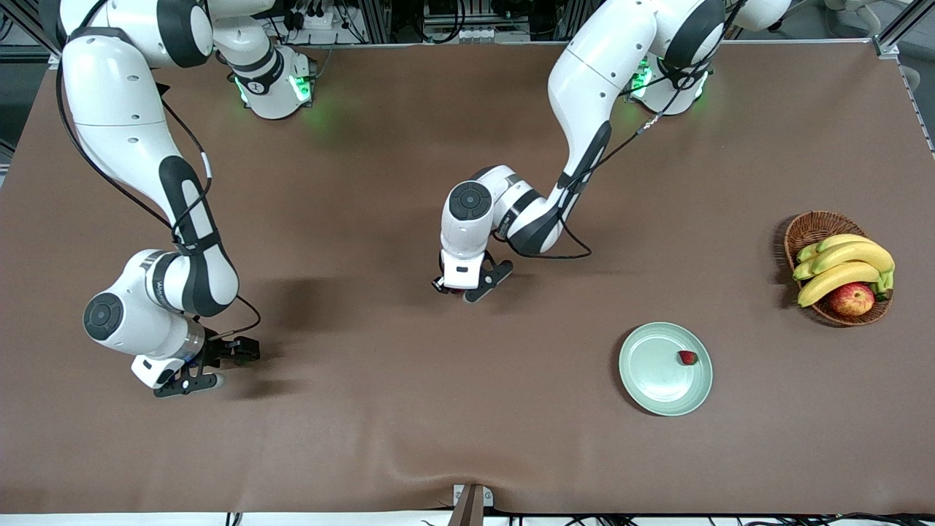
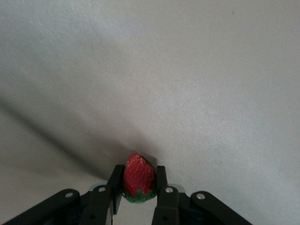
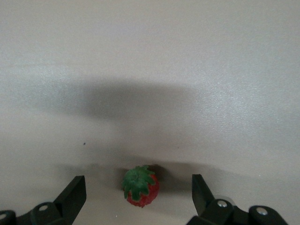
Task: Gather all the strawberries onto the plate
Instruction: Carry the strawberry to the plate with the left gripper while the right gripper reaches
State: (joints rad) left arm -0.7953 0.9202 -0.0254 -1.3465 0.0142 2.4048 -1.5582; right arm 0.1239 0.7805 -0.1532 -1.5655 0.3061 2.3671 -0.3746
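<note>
The front view looks down from high across the table (image 1: 365, 438), facing both arm bases. Each of the 2 wrist views looks close along its own fingers at the tablecloth, sharing small patches with it.

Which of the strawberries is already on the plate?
The strawberry lying on the mint-green plate near its rim. The others are at the grippers: one pinched in the left gripper, one between the right gripper's open fingers.

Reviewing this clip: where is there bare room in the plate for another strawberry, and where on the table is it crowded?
The plate is bare except for one strawberry near its rim toward the basket. The brown cloth between the plate and the left gripper, which is shut on a strawberry, is bare too. The basket is crowded with bananas and an apple.
</note>
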